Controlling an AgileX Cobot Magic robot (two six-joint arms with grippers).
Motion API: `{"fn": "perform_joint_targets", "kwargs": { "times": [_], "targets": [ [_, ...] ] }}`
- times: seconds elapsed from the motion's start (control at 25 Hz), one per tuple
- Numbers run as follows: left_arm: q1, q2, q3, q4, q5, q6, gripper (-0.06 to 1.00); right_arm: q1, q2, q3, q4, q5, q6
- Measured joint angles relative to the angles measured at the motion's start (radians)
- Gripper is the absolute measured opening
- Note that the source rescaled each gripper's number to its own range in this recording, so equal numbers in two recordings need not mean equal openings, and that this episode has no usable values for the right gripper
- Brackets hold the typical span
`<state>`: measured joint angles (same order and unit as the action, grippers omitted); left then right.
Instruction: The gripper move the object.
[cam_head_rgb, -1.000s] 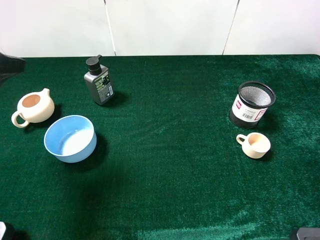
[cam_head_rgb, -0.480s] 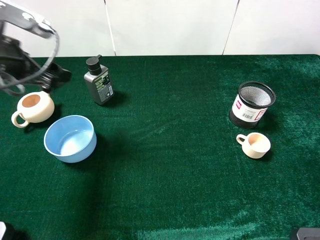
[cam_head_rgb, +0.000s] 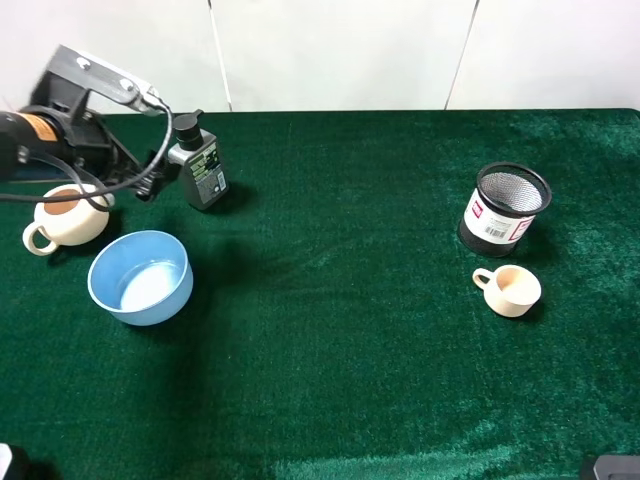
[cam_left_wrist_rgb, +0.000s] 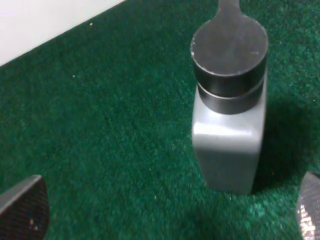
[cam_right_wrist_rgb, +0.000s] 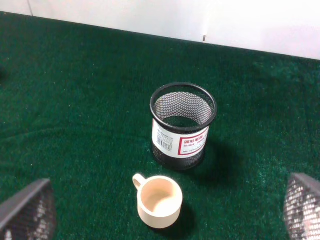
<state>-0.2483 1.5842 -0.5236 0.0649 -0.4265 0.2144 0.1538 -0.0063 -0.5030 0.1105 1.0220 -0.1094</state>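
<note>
Green all the way across here: my counter (cam_head_rgb: 360, 380) wears a deep green plush cloth, and the nap shows in streaks and swirls. The far edge runs straight into a plain white wall (cam_head_rgb: 340, 50). I've got two thin dark seams in that wall, one (cam_head_rgb: 221, 60) above the far edge toward the far-left corner, the other (cam_head_rgb: 464, 50) slanting down further toward the far-right corner. The light is soft. The cloth shines paler along the near edge and up by the right edge, and sits darker through the left half. Down at the near-right corner a small grey shape (cam_head_rgb: 612, 466) pokes in, too cut off for me to name.
</note>
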Motion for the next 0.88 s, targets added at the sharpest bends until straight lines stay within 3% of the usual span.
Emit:
{"fn": "perform_joint_targets", "kwargs": {
  "times": [0.4, 0.88],
  "targets": [
    [0.000, 0.191, -0.005, 0.045, -0.269, 0.000, 1.00, 0.000, 0.000, 0.000, 0.000, 0.000, 0.000],
    [0.000, 0.352, -0.079, 0.188, -0.416, -0.061, 1.00, 0.000, 0.000, 0.000, 0.000, 0.000, 0.000]
  ]
}}
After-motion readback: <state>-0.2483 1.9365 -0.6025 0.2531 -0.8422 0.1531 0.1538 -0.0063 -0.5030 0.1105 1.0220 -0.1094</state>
